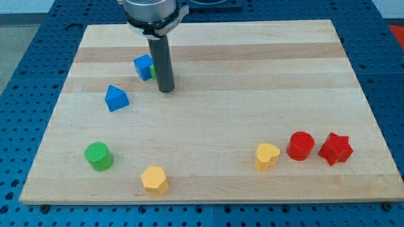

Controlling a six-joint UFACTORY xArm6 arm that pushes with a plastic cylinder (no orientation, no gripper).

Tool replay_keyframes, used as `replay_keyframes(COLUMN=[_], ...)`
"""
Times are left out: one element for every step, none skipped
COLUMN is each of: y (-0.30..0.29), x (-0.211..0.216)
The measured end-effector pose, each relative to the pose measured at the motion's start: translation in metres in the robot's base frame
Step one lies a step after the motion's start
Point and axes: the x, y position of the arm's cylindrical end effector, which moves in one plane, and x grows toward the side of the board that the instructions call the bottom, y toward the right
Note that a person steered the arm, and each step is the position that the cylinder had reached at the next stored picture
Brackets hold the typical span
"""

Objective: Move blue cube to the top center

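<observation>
The blue cube (143, 66) lies on the wooden board (252, 94) at the view's upper left. My tip (165, 90) rests on the board just right of and slightly below the cube. A green block (153, 72) sits between the cube and my rod, mostly hidden by the rod; its shape cannot be made out. The rod rises to the arm's grey flange at the view's top edge.
A blue triangular block (116, 98) lies lower left of the cube. A green cylinder (98, 156) and a yellow hexagon (154, 180) sit at the bottom left. A yellow heart (267, 156), red cylinder (300, 145) and red star (334, 149) sit at the bottom right.
</observation>
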Motion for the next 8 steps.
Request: replay_keyframes(y=[-0.038,-0.05,-0.046,-0.03,-0.032,-0.065,-0.07,-0.034], x=[0.002,-0.023,-0.057,-0.086,-0.093,-0.086,-0.1,-0.118])
